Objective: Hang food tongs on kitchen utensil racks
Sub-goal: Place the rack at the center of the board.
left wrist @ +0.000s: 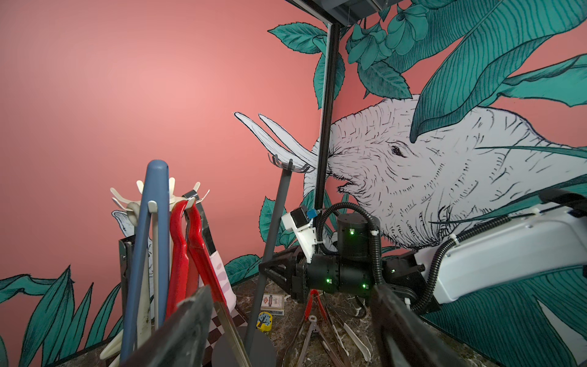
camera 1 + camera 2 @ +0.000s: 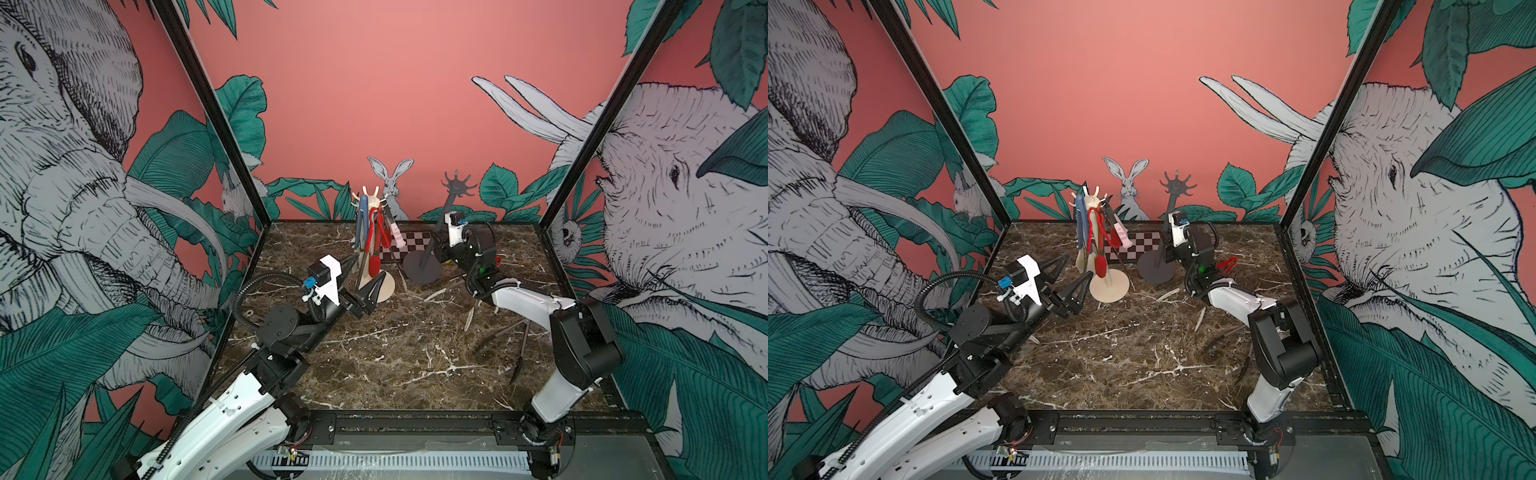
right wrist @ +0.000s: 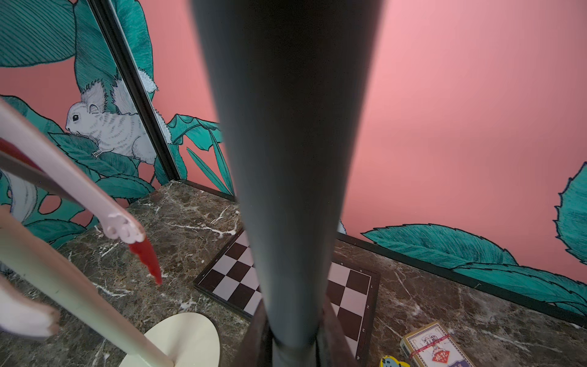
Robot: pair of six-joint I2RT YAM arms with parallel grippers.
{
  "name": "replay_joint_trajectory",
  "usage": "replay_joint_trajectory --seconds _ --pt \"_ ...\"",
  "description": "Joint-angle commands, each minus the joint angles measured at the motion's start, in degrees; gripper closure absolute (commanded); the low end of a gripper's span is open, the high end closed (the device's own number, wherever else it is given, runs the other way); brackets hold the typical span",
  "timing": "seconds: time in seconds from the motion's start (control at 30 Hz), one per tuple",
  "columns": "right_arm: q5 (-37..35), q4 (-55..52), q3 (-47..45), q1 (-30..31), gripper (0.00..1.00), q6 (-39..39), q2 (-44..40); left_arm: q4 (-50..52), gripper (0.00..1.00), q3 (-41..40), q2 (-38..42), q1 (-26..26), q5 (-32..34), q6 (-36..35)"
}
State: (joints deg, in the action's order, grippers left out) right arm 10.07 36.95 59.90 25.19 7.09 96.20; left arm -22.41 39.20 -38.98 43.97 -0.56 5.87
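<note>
While a bunch of food tongs [image 1: 178, 254] hang off the cream rack [image 2: 1111, 289] (blue arms, red ones, 1 pink tip), the loose tongs [image 1: 357, 342] lie on the counter [image 2: 395, 353] by the right arm, slim metal with cream or black tips. The left hand [image 2: 361, 277] sits spread wide just in front of that rack's base, holding nothing. The right hand [image 1: 266, 270] is pinching the dark grey rack [image 2: 422, 268] about midway up its pole, and it leans. A checkered board [image 2: 411, 241] lies behind the 2 racks, with a card box [image 3: 435, 346] beside it.
</note>
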Motion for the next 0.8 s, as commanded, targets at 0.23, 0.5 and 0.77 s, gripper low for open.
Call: replay_joint_trajectory --seconds 0.23,0.5,0.77 --pt "1.34 7.09 -3.36 0.23 1.0 0.53 -8.19 -1.71 0.2 -0.7 0.68 -0.02 0.06 -0.22" --pt "1.02 3.04 -5.07 0.25 1.0 -2.64 -11.15 -2.15 0.21 -0.87 0.37 -0.02 -0.24 0.14" --pt "-0.84 -3.53 -3.43 0.23 1.0 -8.41 -11.21 -2.72 0.2 -0.89 0.05 -0.01 -0.5 0.62"
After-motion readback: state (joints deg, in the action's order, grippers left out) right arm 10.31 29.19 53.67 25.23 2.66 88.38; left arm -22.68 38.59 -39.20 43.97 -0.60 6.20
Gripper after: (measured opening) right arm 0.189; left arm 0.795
